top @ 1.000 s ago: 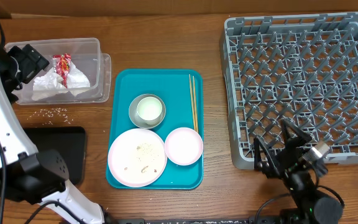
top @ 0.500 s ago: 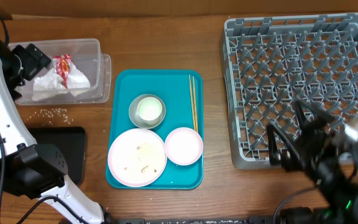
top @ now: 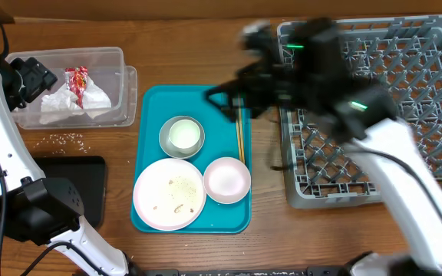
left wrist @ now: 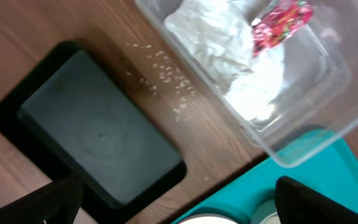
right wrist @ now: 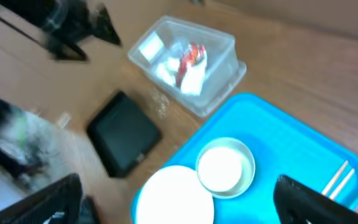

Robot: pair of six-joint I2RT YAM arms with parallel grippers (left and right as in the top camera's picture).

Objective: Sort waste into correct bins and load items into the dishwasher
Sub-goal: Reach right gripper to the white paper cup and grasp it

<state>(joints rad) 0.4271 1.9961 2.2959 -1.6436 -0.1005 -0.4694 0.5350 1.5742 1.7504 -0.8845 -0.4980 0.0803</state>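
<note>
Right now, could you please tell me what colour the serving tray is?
Teal; the tray shows best overhead.

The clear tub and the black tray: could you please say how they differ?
The clear tub is see-through with tall walls; the black tray is opaque and shallow. The clear tub holds a crumpled napkin and a red-and-white wrapper; nothing shows in the black tray. Both are rectangular with rounded corners and sit left of the teal tray, with loose rice grains between them.
</note>
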